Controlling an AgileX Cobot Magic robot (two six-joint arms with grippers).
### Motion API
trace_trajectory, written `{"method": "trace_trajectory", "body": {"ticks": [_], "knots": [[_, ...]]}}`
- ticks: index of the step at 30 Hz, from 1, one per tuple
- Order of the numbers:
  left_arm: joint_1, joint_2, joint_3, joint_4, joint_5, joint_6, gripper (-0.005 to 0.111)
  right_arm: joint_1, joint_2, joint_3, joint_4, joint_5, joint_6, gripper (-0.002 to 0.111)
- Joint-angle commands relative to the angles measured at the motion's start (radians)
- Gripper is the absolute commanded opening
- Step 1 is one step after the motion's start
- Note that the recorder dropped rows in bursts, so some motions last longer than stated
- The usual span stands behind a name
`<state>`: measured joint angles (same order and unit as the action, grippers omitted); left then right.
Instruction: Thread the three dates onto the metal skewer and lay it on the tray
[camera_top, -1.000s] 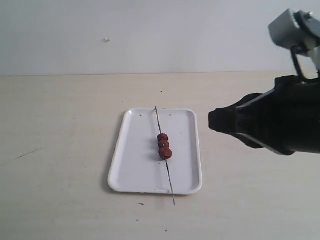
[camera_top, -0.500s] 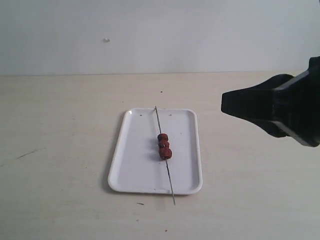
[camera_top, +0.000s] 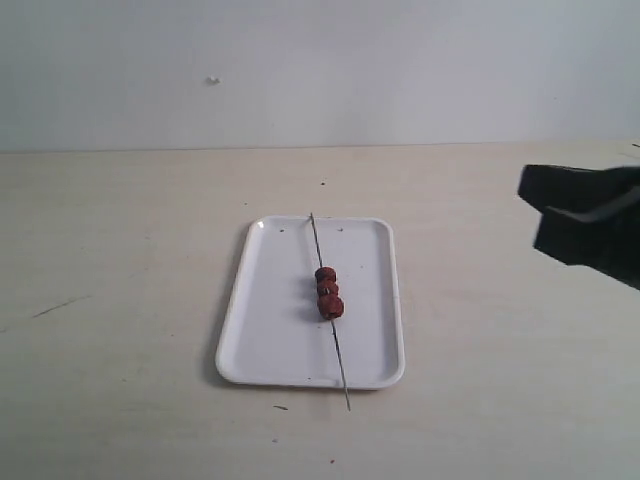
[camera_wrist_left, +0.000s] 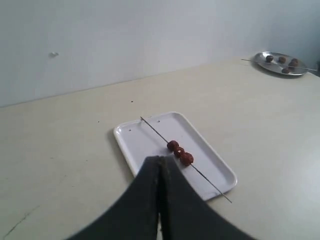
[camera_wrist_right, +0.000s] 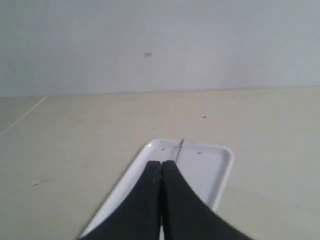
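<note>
Firstly, in the exterior view, a flat white rectangular tray (camera_top: 270, 310) is seen lying on a pale beige table (camera_top: 120, 300). A thin grey metal skewer (camera_top: 340, 362) is laid lengthwise on the tray, and its near tip is carried past the near rim, over the table. Three wrinkled dark red-brown dates (camera_top: 328, 291) are threaded on it, packed touching one another about midway along the tray. The black right hand (camera_top: 540, 208) is seen at the right edge of this view, well apart from the tray. How its fingers stand is not made plain from this side.

Next, in the left wrist view, the black left hand (camera_wrist_left: 159, 160) is shown with its fingers pressed together and nothing clamped between them. The tray, the skewer and the dates are seen on the table just beyond its tip. At the far corner of the table a round silver metal dish (camera_wrist_left: 278, 64) is seen, with a few small dark lumps (camera_wrist_left: 282, 59) lying on it.

Lastly, in the right wrist view, the right hand is shown with its fingers closed flat against each other and nothing gripped. The tray is partly seen past them, and the far end of the skewer is seen just beside the fingertips. The dates are hidden behind the fingers.
</note>
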<state>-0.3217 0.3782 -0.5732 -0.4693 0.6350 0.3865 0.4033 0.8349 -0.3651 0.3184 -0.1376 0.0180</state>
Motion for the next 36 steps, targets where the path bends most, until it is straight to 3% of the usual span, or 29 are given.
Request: {"method": "trace_trajectory", "body": {"ticks": [1, 9, 13, 32, 36], "knots": [[0.002, -0.005, 0.003, -0.001, 0.011, -0.001, 0.001, -0.101, -0.12, 0.114, -0.004, -0.095, -0.01, 0.0], [0.002, -0.005, 0.003, -0.001, 0.018, 0.001, 0.001, -0.328, -0.548, 0.365, -0.008, -0.067, -0.034, 0.0], [0.002, -0.005, 0.003, 0.005, 0.02, 0.001, 0.001, -0.332, -0.667, 0.365, 0.004, 0.115, -0.034, 0.0], [0.002, -0.005, 0.003, 0.032, 0.022, 0.03, 0.001, -0.332, -0.68, 0.365, 0.002, 0.118, -0.032, 0.0], [0.002, -0.006, 0.069, 0.133, -0.151, 0.049, 0.001, -0.332, -0.68, 0.365, 0.002, 0.118, -0.032, 0.0]]}}
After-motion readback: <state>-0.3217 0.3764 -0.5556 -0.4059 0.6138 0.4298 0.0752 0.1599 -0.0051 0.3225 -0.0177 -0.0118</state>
